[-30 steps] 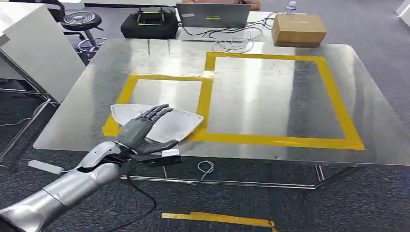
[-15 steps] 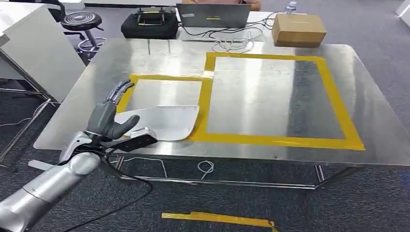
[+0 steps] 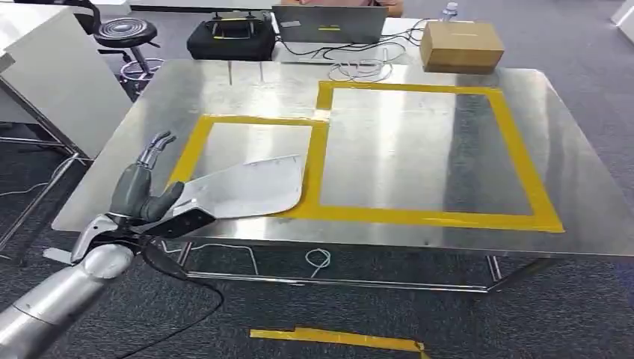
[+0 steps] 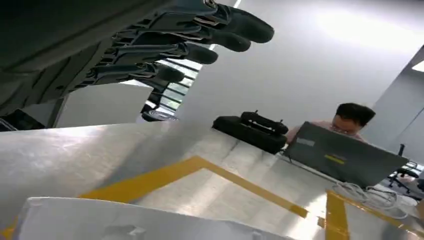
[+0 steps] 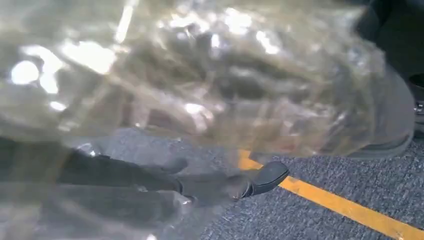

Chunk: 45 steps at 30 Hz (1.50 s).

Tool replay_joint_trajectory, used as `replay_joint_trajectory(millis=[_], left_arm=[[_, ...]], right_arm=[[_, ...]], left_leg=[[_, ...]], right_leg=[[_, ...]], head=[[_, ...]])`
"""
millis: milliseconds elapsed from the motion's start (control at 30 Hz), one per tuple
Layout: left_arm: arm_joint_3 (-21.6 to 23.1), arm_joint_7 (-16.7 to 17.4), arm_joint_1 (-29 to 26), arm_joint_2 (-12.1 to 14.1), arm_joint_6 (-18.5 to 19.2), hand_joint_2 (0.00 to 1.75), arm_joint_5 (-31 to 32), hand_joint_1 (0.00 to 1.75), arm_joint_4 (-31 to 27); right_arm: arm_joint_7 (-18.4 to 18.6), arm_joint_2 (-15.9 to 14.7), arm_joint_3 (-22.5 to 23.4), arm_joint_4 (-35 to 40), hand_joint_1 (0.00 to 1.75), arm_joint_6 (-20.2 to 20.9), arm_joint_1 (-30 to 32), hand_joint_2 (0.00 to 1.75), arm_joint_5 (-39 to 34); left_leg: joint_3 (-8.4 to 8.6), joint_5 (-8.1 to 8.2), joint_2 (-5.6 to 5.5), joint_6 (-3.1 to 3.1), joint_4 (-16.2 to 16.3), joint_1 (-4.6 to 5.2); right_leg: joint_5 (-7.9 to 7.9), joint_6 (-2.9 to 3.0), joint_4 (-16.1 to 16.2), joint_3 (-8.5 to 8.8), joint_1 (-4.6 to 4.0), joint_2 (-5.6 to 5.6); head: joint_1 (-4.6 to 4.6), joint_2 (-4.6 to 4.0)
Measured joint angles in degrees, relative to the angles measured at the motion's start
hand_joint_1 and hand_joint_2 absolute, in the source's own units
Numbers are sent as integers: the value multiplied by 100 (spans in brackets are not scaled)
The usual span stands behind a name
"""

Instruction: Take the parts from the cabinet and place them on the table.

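A flat pale grey part [image 3: 243, 191] lies on the steel table [image 3: 389, 161], across the front edge of the smaller yellow-taped square [image 3: 258, 123]. Its left corner reaches the table's front left edge. My left hand [image 3: 142, 191] stands just left of that corner, fingers stretched upward and apart, thumb by the part's edge. In the left wrist view the fingers [image 4: 200, 35] hang spread above the table, and the part [image 4: 125, 222] lies apart from them. In the right wrist view, dark fingers [image 5: 225, 185] show blurred behind crinkled clear plastic [image 5: 200, 75]; their grip is unclear.
A larger yellow-taped rectangle [image 3: 516, 142] takes up the table's right half. Behind the table stand a cardboard box [image 3: 460, 45], a laptop [image 3: 329, 22], cables and a black case [image 3: 232, 37]. A person sits at the laptop [image 4: 350, 122]. A white cabinet [image 3: 52, 82] stands to the left.
My left hand slid off the top of the part and moved left, toward the table's corner, lifting its fingers. The part turned and shifted left with it.
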State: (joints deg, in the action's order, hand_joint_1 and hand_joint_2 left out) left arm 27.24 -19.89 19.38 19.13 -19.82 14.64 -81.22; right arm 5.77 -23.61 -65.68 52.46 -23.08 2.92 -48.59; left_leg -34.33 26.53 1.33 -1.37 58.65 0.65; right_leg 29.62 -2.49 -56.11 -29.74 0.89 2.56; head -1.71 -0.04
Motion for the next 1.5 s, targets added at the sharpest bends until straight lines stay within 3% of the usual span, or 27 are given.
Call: replay_joint_trajectory(millis=[100, 133, 200, 267, 300, 333, 400, 433, 467, 600, 633, 667, 700, 800, 833, 900, 933, 967, 1033, 1133, 1200, 1300, 1333, 1400, 1433, 1467, 1500], left_arm=[[-79, -26, -138, 89, -4, 0, 18, 0, 0], [-83, -31, -182, 87, -11, 0, 26, 0, -4], [-90, -33, -202, 92, -20, 0, 46, 0, -4], [-83, -33, -298, 83, -20, 0, 55, 0, -4], [-83, -33, -353, 83, -20, 0, 61, 0, -2], [-85, -33, -400, 83, -20, 0, 70, 0, -2], [-85, -35, -435, 83, -24, 0, 111, 0, -2], [-88, -35, -436, 83, -26, 0, 111, 0, -2], [-92, -35, -435, 85, -31, 0, 114, 0, -2], [-107, -42, -473, 125, -57, 0, 131, 0, 0], [-114, -42, -491, 147, -59, 0, 151, 0, 0], [-125, -41, -472, 168, -61, 0, 160, 0, 0], [-134, -41, -448, 168, -66, 0, 162, 0, -2], [-140, -41, -492, 159, -66, 0, 162, 0, 2], [-144, -41, -505, 159, -66, 0, 162, 0, 4], [-160, -41, -505, 164, -66, 0, 166, 0, 4], [-173, -41, -504, 170, -66, 0, 168, 0, 4], [-182, -41, -500, 179, -68, 0, 171, 0, 4], [-195, -39, -468, 179, -74, 0, 179, 0, 4], [-201, -35, -521, 214, -77, 0, 210, 0, 7], [-212, -26, -517, 230, -94, 0, 214, 0, 9], [-201, -22, -597, 216, -98, 0, 227, 0, 26], [-205, -13, -643, 221, -105, 0, 238, 0, 37], [-236, 11, -720, 236, -144, 0, 284, 0, 52], [-254, 22, -749, 245, -181, 0, 297, 0, 59], [-282, 24, -779, 254, -203, 0, 302, 0, 63], [-317, 33, -800, 256, -217, 0, 304, 0, 72]], right_arm=[[29, -9, -35, 68, 0, -155, -20, 0, 70], [35, -26, -48, 83, 0, -197, -22, 0, 79], [39, -46, -94, 109, 0, -228, -23, 0, 88], [50, -67, -129, 111, 0, -264, -8, 0, 88], [57, -74, -144, 125, 0, -278, -3, 0, 87], [57, -87, -153, 138, 0, -313, 2, 0, 81], [57, -112, -175, 157, 0, -352, 3, 0, 68], [57, -120, -188, 160, 0, -370, 3, 0, 44], [57, -120, -216, 164, 0, -378, 3, 0, 35], [44, -133, -256, 205, 0, -411, 6, 0, 18], [39, -138, -260, 218, 0, -415, -5, 0, 18], [31, -142, -262, 223, 0, -429, -6, 0, 18], [29, -142, -269, 234, 0, -429, -4, 0, 13], [31, -144, -282, 234, 0, -431, 13, 0, 0], [31, -146, -284, 234, 0, -431, 12, 0, -4], [26, -146, -291, 236, 0, -435, -1, 0, -28], [20, -146, -293, 247, 0, -442, -1, 0, -46], [11, -146, -297, 251, 0, -446, 4, 0, -61], [-13, -149, -313, 262, 0, -455, 12, 0, -87], [-31, -170, -330, 273, 0, -468, -12, 0, -142], [-52, -179, -339, 299, 0, -472, -43, 0, -166], [-68, -188, -396, 299, 0, -505, -31, 0, -205], [-74, -190, -411, 299, 0, -525, -14, 0, -232], [-85, -197, -428, 302, 0, -555, 9, 0, -275], [-98, -201, -437, 310, 0, -564, 11, 0, -290], [-105, -216, -450, 315, 0, -571, 13, 0, -312], [-109, -227, -474, 317, 0, -577, 16, 0, -343]], left_leg=[[66, -48, -53, -80, -141, -15], [121, -93, -82, -93, -228, -52], [120, -112, -175, -122, -251, -76], [118, -109, -276, -123, -247, -75], [121, -108, -343, -116, -245, -76], [128, -105, -406, -104, -241, -88], [136, -80, -563, -30, -200, -127], [129, -53, -630, 17, -167, -141], [91, -43, -692, 72, -131, -118], [0, -102, -980, 220, -116, -176], [-12, -48, -800, 238, -63, -174], [-111, 79, -429, 262, 148, -134], [-315, 299, -259, 285, 560, -137], [-925, 701, -175, 293, 1737, -143], [-915, 598, -174, 282, 1700, -143], [-526, 87, -115, 220, 923, -128], [-242, -159, 52, 160, 398, -94], [-92, -134, 356, 119, 132, -24], [-84, -62, 324, 68, 21, 8], [-63, -85, 70, 1, -44, -6], [-54, -97, -47, -37, -76, -50], [-54, -87, -277, -70, -71, -39], [-46, -84, -367, -74, -67, -31], [-17, -76, -545, -76, -64, -20], [4, -68, -627, -64, -63, -20], [8, -60, -692, -52, -64, -32], [-24, -45, -762, -24, -29, 11]], right_leg=[[11, -59, 42, 56, -21, 75], [76, -56, -39, -10, 5, -44], [452, -56, -722, -341, 13, -208], [806, -87, -1649, -824, 22, -238], [780, -102, -1810, -946, 25, -239], [613, -108, -1678, -912, 34, -239], [47, -137, -780, -526, 79, -317], [-173, -161, -269, -293, 129, -529], [-30, -169, -160, -217, 143, -810], [-21, 40, -149, -145, 106, -553], [-39, 87, -124, -130, 121, -473], [-29, 125, -122, -116, 106, -415], [-11, 160, -123, -110, 88, -328], [23, 207, -125, -95, 52, -72], [35, 212, -125, -81, 41, 1], [80, 204, -124, -16, 20, 158], [113, 188, -124, 32, 13, 225], [141, 156, -120, 58, -3, 281], [181, 80, -135, 47, -47, 406], [238, -4, -79, 119, -59, 652], [510, -28, -468, -77, -12, -2], [932, -17, -1769, -819, -31, -234], [838, -8, -1850, -935, -34, -244], [325, 34, -1290, -791, -36, -289], [4, 71, -777, -596, -34, -418], [-172, 108, -366, -449, -27, -687], [-110, 146, -261, -369, 16, -867]], head=[[-2, 0], [6, 0], [31, 0], [22, 0], [35, 0], [28, 0], [31, 0], [37, 0], [54, 0], [41, 0], [46, 0], [-13, 0], [-39, 0], [-37, 0], [-37, 0], [-37, 0], [-37, 0], [-33, 0], [-28, 0], [-31, 0], [7, 0], [30, 0], [24, 0], [26, 0], [28, 0], [28, 0], [13, 0]])
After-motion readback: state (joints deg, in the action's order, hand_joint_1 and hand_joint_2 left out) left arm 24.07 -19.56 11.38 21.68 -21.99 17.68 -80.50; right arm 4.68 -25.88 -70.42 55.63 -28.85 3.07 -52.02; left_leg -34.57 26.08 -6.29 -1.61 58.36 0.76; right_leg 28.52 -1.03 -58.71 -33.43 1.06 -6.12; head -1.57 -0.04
